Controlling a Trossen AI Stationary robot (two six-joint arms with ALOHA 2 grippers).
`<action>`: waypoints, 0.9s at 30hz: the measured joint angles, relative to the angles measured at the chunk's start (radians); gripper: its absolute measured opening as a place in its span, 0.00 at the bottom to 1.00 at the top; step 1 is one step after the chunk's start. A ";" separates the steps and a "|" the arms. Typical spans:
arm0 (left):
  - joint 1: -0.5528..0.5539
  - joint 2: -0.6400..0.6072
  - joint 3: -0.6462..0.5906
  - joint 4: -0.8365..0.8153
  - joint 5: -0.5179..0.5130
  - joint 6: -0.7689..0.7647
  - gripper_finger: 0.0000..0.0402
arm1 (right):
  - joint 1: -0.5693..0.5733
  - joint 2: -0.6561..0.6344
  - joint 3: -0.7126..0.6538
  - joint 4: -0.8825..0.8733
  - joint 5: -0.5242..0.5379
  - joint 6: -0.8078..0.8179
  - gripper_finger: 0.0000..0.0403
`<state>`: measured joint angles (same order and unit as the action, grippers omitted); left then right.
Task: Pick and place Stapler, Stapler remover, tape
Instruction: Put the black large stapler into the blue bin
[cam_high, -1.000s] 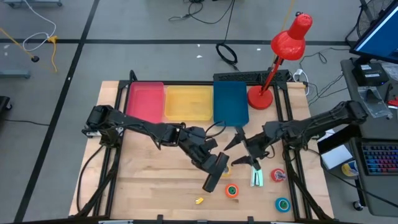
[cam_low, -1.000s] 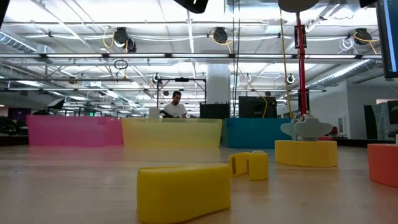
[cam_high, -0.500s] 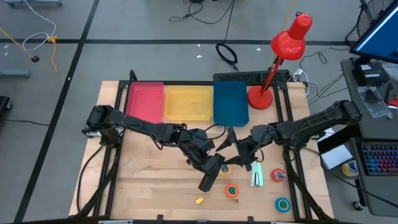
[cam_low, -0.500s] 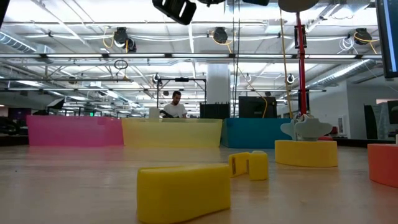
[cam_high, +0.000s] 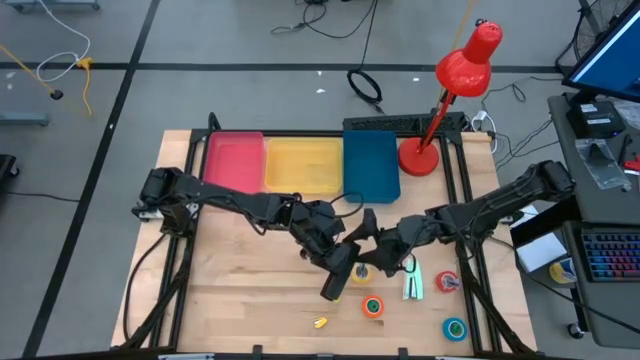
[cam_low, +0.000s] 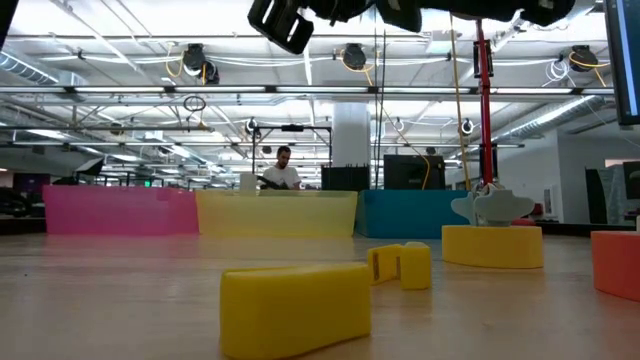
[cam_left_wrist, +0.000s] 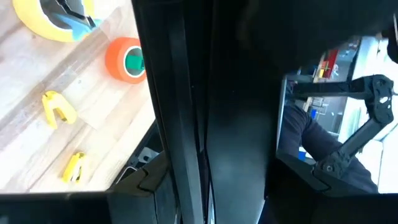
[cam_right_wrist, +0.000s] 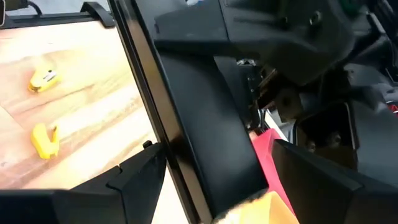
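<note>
My left gripper (cam_high: 340, 260) is shut on a black stapler (cam_high: 333, 282), held in the air above the middle of the table. That stapler fills the left wrist view (cam_left_wrist: 205, 93) and shows at the top of the low view (cam_low: 282, 22). My right gripper (cam_high: 364, 244) is open right beside it. In the right wrist view its fingers stand on either side of the stapler (cam_right_wrist: 205, 124); I cannot tell whether they touch it. The orange tape (cam_high: 373, 306), red tape (cam_high: 447, 283) and blue-teal tape (cam_high: 455, 327) lie flat on the table. The yellow tape (cam_left_wrist: 53, 18) lies under the grippers. My left gripper pinches the black stapler's upper end (cam_high: 343, 266) between its two fingers, coming slanting down from the table's far left side. The stapler is lifted clear of the table. It is tilted, with its free end (cam_high: 328, 294) pointing toward the near edge.
A white and green stapler (cam_high: 413, 283) lies right of the grippers. Small yellow pieces (cam_high: 320, 322) lie near the front edge. Pink (cam_high: 234, 163), yellow (cam_high: 302, 165) and blue (cam_high: 371, 165) bins line the far edge, with a red lamp (cam_high: 440, 100) at the far right.
My right gripper has moved toward the table's left, from beside the white and green stapler up to the black stapler, and now stands with its fingers around it. My left gripper, with the stapler, has shifted slightly toward the left and far side.
</note>
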<state>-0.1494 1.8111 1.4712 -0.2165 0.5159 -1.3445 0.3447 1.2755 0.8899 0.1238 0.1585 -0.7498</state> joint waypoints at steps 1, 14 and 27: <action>0.001 0.000 0.000 -0.002 -0.002 0.000 0.49 | 0.000 0.005 0.008 0.000 -0.001 0.000 0.70; 0.004 0.000 0.000 -0.026 -0.027 -0.027 0.49 | -0.010 0.034 0.034 -0.061 -0.001 0.029 0.55; 0.004 0.000 -0.001 -0.047 -0.043 -0.035 0.50 | -0.014 0.035 0.034 -0.107 -0.014 0.030 0.36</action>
<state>-0.1452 1.8111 1.4704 -0.2631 0.4726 -1.3796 0.3305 1.3102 0.9235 0.0165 0.1449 -0.7197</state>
